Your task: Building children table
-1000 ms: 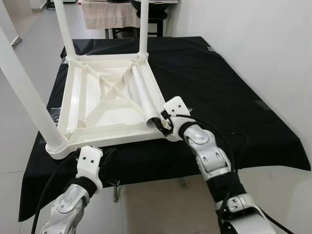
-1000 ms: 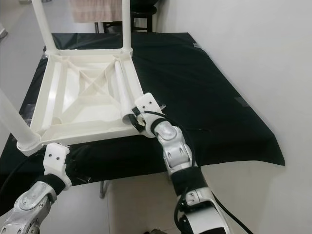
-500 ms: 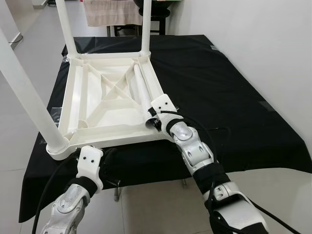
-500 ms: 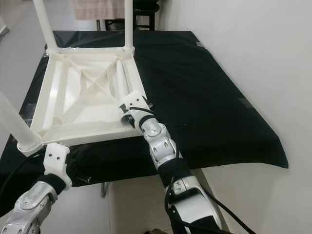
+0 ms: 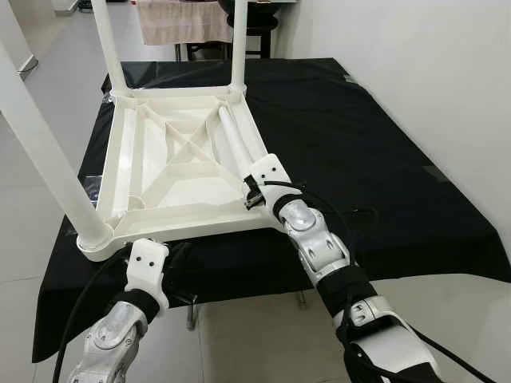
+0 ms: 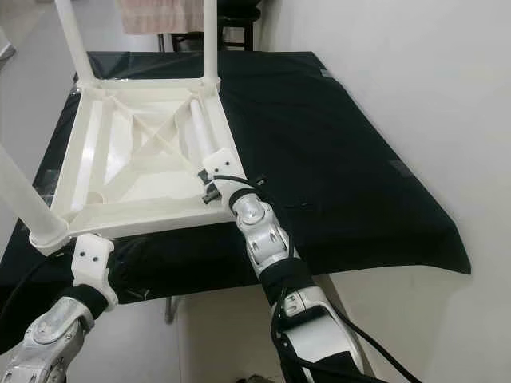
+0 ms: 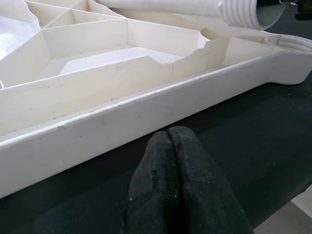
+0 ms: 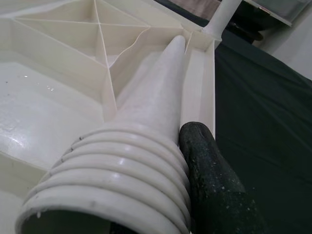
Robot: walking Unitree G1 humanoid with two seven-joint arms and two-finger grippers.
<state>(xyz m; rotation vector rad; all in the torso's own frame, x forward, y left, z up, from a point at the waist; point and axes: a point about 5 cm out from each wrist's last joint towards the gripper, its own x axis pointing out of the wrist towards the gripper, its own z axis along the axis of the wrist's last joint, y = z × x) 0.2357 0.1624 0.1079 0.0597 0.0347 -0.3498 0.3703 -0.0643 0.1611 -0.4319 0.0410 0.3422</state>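
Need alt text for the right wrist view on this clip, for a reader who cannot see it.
A loose white table leg with a ribbed, threaded open end lies close to the camera, with one black finger of the right tool pressed against its side. Behind it is the ribbed underside of the upturned white table top, resting on a black cloth.

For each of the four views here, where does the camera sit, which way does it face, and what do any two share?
Left and right eye views: on the head, looking forward and down at the upturned white table on the black cloth, both arms in sight.
Left wrist view: along the left gripper, shut, toward the table's rim.
Right wrist view: along the right gripper, holding the loose leg.
Both wrist views share that leg's threaded end.
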